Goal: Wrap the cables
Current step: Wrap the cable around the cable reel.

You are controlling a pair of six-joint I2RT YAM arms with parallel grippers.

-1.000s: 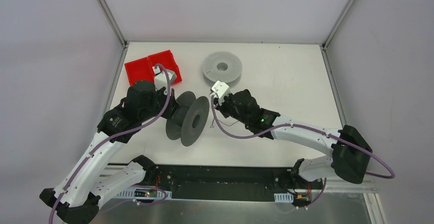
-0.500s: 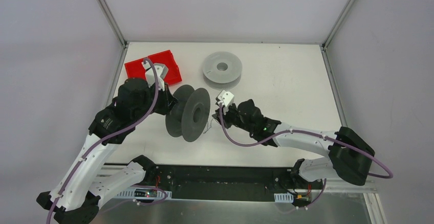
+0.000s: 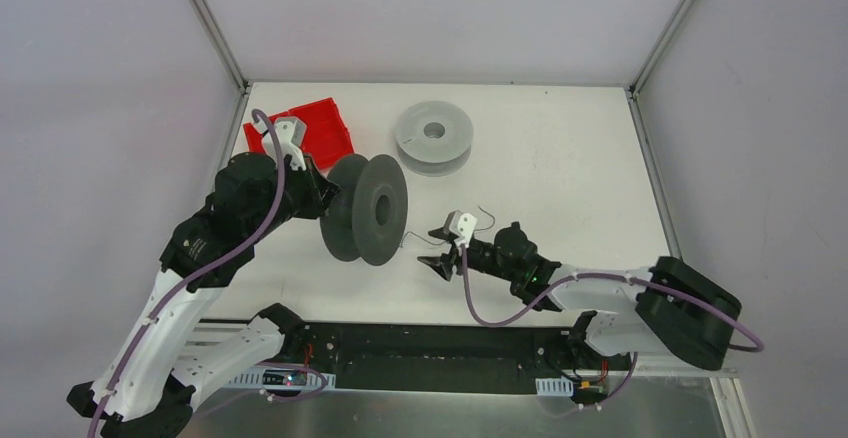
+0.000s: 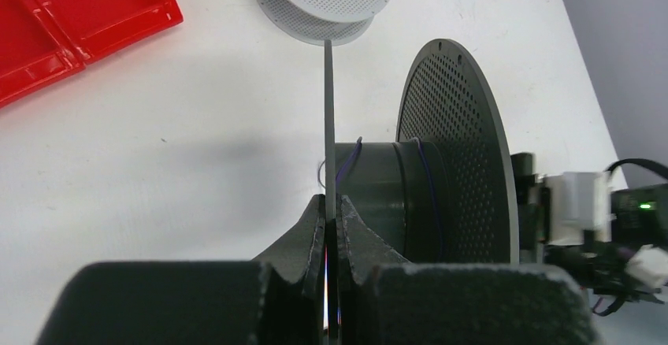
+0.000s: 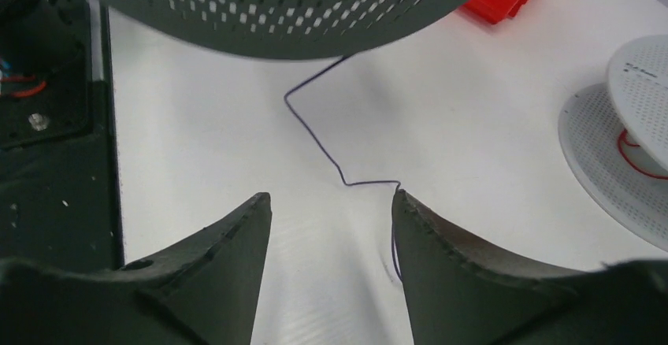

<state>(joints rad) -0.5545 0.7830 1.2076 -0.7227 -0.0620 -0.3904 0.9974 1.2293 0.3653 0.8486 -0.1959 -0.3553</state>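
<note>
A dark grey spool point(image 3: 365, 208) stands on edge left of centre. My left gripper point(image 4: 332, 207) is shut on the thin rim of its near flange point(image 4: 328, 116). Turns of the thin dark cable point(image 4: 354, 156) lie on the hub. From under the perforated flange point(image 5: 276, 6) the cable point(image 5: 315, 136) runs in kinks across the table to my right gripper point(image 5: 331, 195). That gripper is open, low over the table. The wire passes along the inner edge of its right-hand finger point(image 5: 441, 242), not pinched. A loose curl of cable point(image 3: 487, 216) shows behind the right wrist point(image 3: 437, 261).
A light grey spool point(image 3: 434, 136) lies flat at the back centre, with red wire inside it point(image 5: 630, 144). A red tray point(image 3: 318, 126) sits at the back left, behind the left wrist. The black base rail point(image 3: 450, 358) runs along the table's near edge.
My right gripper has opened, let go of the cable and drawn back toward the near edge. The left arm has swung the dark spool a little left and back.
</note>
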